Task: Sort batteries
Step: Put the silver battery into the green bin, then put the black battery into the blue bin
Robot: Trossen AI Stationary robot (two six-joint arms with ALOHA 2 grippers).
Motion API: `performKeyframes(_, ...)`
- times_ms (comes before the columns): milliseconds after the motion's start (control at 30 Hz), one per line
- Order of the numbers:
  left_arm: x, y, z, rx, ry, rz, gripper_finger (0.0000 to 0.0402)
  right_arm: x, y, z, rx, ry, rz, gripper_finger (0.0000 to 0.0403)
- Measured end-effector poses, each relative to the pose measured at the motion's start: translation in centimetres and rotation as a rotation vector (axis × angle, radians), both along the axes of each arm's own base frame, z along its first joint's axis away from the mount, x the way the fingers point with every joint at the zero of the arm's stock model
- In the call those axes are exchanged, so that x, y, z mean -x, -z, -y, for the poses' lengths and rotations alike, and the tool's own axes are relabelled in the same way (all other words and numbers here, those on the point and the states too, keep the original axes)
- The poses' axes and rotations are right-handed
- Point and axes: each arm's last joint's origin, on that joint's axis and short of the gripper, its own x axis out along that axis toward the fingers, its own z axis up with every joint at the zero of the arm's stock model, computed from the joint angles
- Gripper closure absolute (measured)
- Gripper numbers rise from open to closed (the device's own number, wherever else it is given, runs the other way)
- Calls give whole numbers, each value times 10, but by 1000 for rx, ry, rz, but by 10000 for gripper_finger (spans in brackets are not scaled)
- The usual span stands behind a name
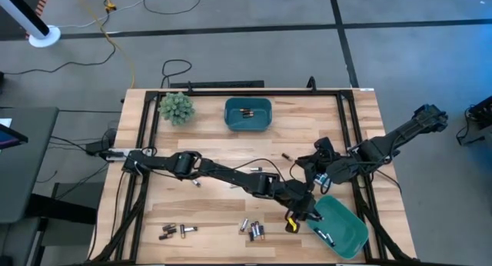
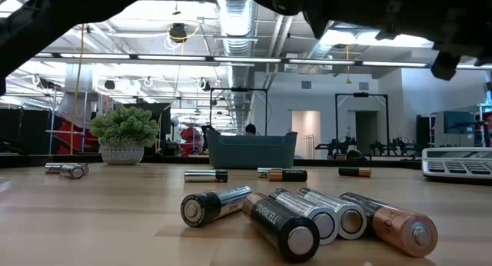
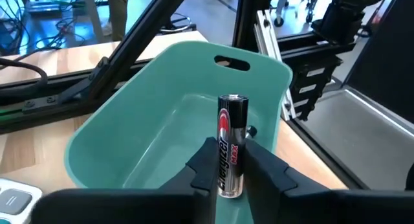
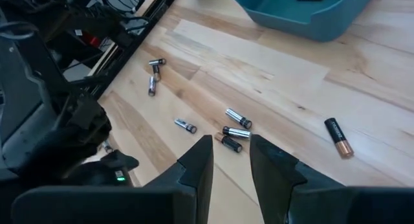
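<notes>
The left gripper (image 3: 231,164) pinches a black-and-silver cylindrical battery (image 3: 231,143) upright over the tilted teal plastic bin (image 3: 162,130), its lower end visible between the fingers; the right gripper (image 4: 231,160) hovers part-open, empty, above loose batteries (image 4: 236,123).

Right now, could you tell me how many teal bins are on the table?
2: one teal bin at the table's far edge beside the small plant, the other at the near right corner, under the left hand.

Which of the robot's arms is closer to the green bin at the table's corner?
Left. The left end effector hangs right over the near green bin, with a battery between its fingers. The right end effector hovers over bare wood, farther from that bin.
</notes>
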Motion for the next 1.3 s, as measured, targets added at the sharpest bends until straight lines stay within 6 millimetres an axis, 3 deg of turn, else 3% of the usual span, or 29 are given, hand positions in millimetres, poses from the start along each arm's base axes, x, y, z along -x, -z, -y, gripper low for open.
performKeyframes(200,0,0,-1,1,-3,-9,309,0,-1,0,-5,0,8,285)
performKeyframes(667,2,0,-3,-21,-2,-34,311,-1,-1,-1,-26,-17,12,285)
performKeyframes(1067,39,-51,-13,-136,-154,-301,311,7,-6,-8,-42,-36,47,285)
performKeyframes(1300,52,-43,-14,-129,-145,-483,311,8,-5,-10,-54,-36,50,285)
